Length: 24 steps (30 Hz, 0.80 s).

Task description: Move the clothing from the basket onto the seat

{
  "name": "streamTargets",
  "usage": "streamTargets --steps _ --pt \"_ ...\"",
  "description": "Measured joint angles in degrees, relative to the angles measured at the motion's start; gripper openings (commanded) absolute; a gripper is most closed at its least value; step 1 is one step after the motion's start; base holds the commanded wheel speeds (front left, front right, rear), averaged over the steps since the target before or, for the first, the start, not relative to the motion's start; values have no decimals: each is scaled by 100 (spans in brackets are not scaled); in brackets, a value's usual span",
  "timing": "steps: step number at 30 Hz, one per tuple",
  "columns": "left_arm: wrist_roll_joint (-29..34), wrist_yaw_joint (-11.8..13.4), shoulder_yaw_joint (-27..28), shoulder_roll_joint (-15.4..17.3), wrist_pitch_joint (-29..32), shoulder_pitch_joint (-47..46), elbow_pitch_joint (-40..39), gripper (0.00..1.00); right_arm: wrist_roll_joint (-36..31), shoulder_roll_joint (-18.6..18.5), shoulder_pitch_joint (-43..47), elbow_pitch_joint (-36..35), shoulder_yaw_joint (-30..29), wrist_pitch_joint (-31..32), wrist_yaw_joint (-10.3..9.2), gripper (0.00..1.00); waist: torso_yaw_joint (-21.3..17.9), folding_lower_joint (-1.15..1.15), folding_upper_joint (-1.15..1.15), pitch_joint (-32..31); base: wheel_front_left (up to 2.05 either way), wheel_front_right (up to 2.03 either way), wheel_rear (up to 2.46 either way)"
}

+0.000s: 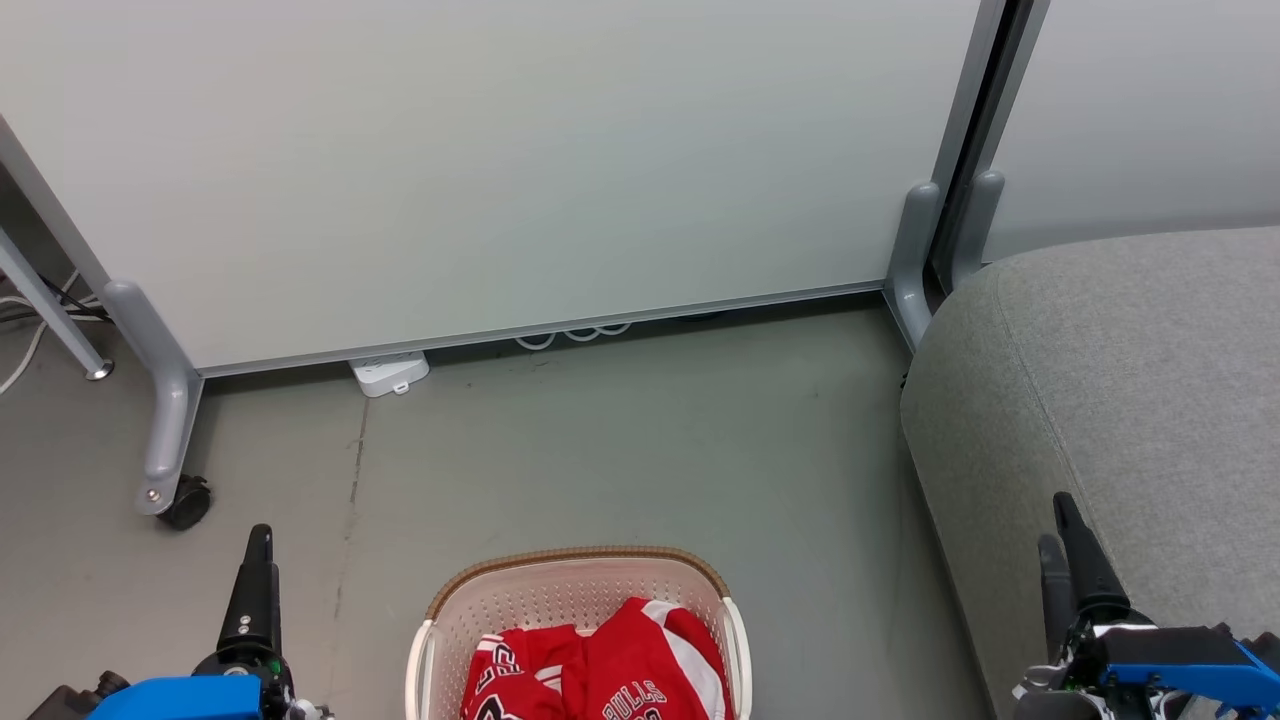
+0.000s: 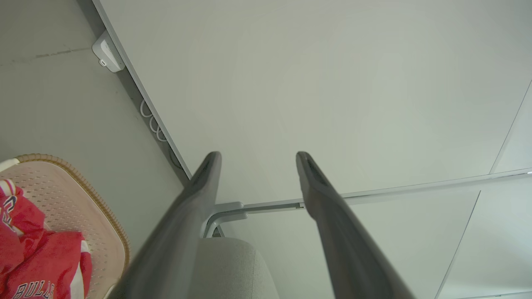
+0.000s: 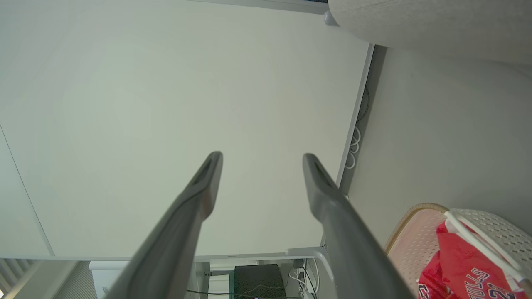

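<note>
clothing [image 1: 600,670] in the basket [image 1: 580,558] lies between left gripper [image 2: 257,160] and right gripper [image 1: 1055,525], both released; seat [image 1: 1120,380] nearer right

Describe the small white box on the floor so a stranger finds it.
Find the pale partition panel ahead. Along its bottom edge, left of the white cable loops, the white box pokes out onto the floor. Unlike the loops, it is flat and rectangular.

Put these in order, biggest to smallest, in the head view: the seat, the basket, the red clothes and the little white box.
1. seat
2. basket
3. clothing, inside the basket
4. white box
The picture's edge cuts off the seat, basket and clothing, so this ranks only the parts that show.
</note>
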Motion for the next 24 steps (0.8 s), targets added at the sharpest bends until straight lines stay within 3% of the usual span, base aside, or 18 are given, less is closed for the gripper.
streamTargets --steps 24 --pt "3107 265 -439 42 -539 -229 -347 100 -2841 -1 -162 -164 492 -547 1 100 -6 0 0 27 0 0 0"
